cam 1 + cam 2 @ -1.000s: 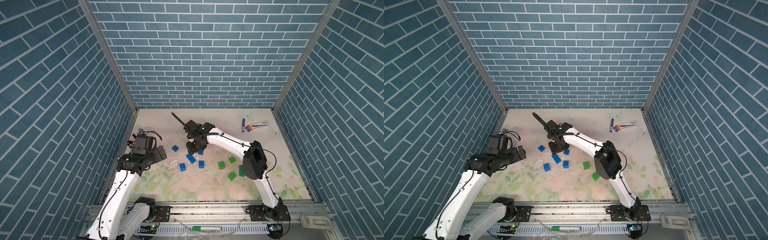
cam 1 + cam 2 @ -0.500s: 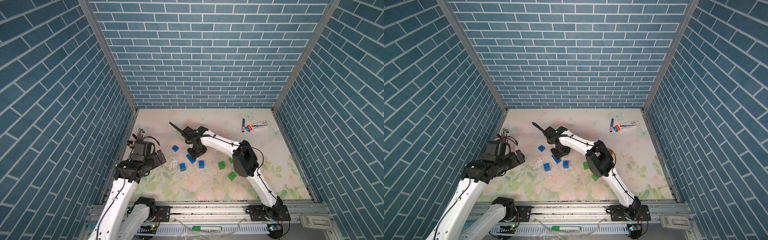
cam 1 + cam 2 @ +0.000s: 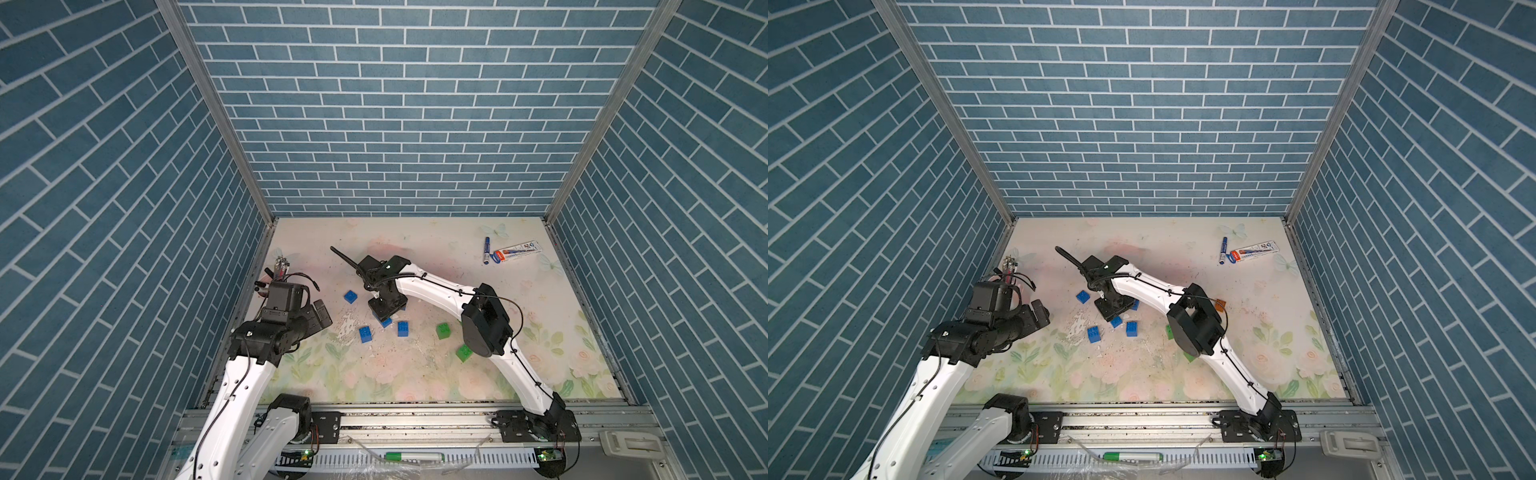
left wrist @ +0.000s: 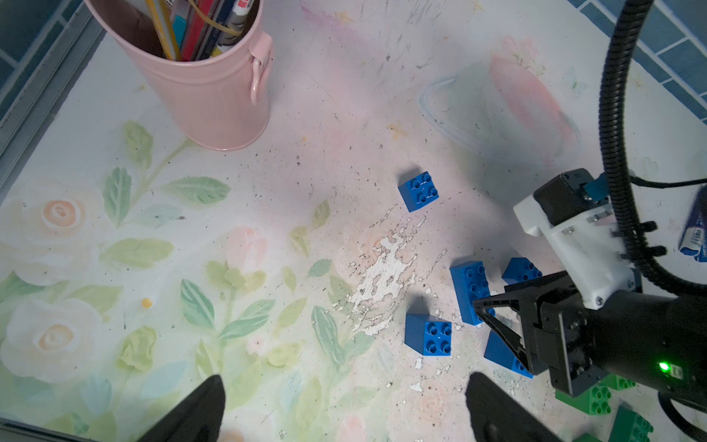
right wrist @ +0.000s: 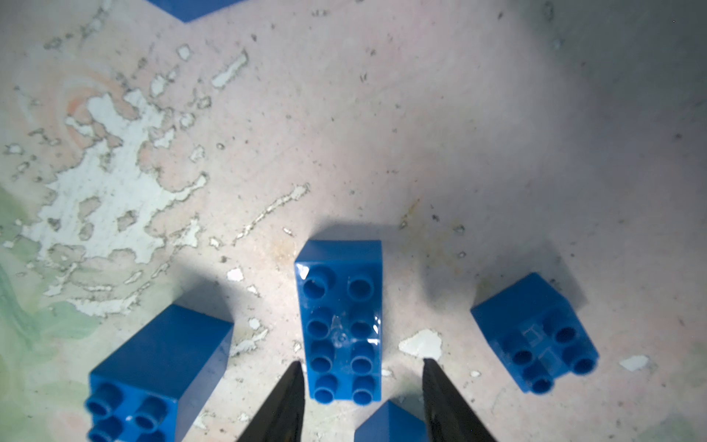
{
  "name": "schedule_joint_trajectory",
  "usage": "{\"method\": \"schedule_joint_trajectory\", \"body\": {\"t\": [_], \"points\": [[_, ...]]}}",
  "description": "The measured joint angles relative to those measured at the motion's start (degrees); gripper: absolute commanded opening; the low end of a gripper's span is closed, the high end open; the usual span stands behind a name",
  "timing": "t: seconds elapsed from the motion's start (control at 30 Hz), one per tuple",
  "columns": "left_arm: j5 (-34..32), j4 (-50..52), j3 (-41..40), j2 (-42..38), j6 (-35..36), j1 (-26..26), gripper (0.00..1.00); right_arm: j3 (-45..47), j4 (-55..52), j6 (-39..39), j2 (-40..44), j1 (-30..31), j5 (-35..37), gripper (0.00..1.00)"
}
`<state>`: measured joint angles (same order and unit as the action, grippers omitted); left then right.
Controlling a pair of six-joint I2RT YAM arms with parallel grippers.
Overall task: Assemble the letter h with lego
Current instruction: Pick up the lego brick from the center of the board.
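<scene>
Around the middle of the worktop, a little toward its left edge: we find the long blue brick [image 5: 340, 325] lying flat with its studs up, among loose square bricks. No letter is built yet.
Right claw [image 5: 361, 367]: it points down over this brick, about half open and holding nothing. Its fingers [image 5: 279, 413] stand on the two long sides of the brick, at the end nearer to the wrist.
Long axis: it runs straight away from the wrist, in line with the fingers, so we judge that the jaws will close across the short width.
Gap: one finger is almost touching the brick's side and the second stands apart from it. We think the brick can slide a little when the jaws close.
In the way: the corner of another blue brick [image 5: 386, 423] shows between the fingers, just behind the long brick. We fear it will be pushed or pinched too.
Neighbours: square blue bricks [image 5: 535, 336] lie near on each side, not touching it.
Left claw [image 4: 343, 377]: it is fully open and empty, near the left edge and the pink pen pot [image 4: 214, 92], well apart from the bricks. The right arm is clearly the nearer one.
Green bricks [image 3: 443, 330]: they lie loose toward the right edge.
</scene>
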<state>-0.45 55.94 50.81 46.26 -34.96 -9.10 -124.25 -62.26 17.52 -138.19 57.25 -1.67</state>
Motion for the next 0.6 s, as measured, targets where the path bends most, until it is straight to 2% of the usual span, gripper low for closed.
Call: {"method": "schedule_joint_trajectory", "body": {"t": [0.47, 0.6], "points": [[0.11, -0.09, 0.0, 0.48, 0.0, 0.0, 0.99, -1.51, -0.2, -0.52, -3.1, 0.09, -0.13, 0.38], [0.79, -0.35, -0.13, 0.85, -0.02, 0.0, 0.99, -1.51, -0.22, -1.53, -3.15, 0.28, -0.26, 0.29]]}}
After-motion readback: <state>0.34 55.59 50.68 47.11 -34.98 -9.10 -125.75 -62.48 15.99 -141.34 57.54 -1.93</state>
